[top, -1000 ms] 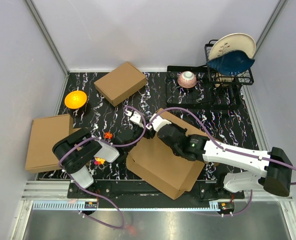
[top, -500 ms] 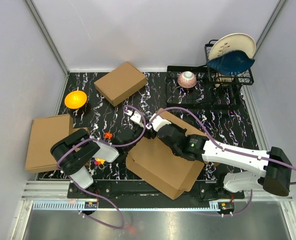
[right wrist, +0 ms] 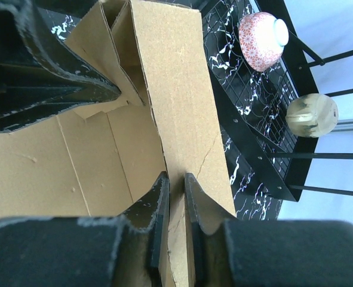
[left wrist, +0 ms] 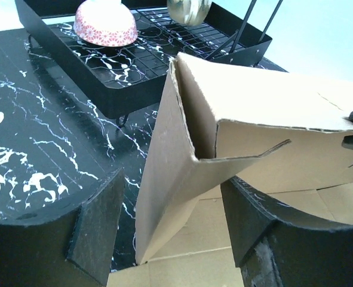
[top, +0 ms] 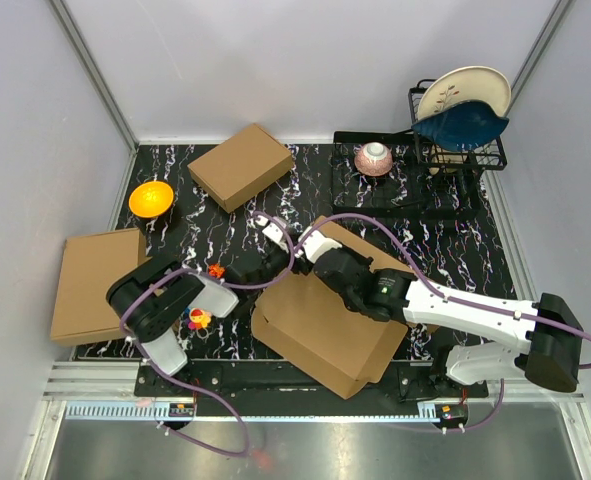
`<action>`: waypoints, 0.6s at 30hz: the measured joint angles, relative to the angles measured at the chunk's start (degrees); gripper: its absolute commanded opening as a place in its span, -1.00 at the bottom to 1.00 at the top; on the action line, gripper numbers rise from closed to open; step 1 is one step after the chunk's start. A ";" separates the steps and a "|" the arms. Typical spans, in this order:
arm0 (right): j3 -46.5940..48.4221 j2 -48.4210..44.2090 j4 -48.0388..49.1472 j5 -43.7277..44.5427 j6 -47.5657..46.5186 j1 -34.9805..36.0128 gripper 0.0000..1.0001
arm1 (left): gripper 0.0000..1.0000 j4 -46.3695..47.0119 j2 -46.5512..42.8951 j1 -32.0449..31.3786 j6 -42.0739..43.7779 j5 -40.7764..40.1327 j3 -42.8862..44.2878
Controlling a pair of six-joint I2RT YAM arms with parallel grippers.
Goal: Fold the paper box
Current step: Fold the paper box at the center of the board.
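The paper box (top: 325, 325) lies partly folded in the middle of the table, with its far wall raised. My right gripper (top: 312, 246) is shut on the top edge of that raised wall (right wrist: 182, 107), with one finger on each side (right wrist: 175, 197). My left gripper (top: 271, 234) is open at the box's far left corner. In the left wrist view its fingers (left wrist: 98, 221) straddle the upright side flap (left wrist: 170, 179), which stands between them without being pinched. The box floor (left wrist: 224, 263) lies below.
A smaller compact cardboard box (top: 240, 165) lies at the far left-centre and a tan slab (top: 95, 283) at the left edge. An orange bowl (top: 151, 198) is nearby. A pink bowl (top: 373, 158) sits on a black rack (top: 415, 200). A dish rack with plates (top: 462, 115) stands at the far right.
My left arm has shifted a little to the right and away, bringing its open gripper in around the side flap. My right gripper has held its grip almost still.
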 measured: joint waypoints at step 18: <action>-0.52 -0.11 1.95 -0.85 1.33 -0.11 -0.71 | -0.77 2.36 8.90 1.92 6.10 5.62 6.88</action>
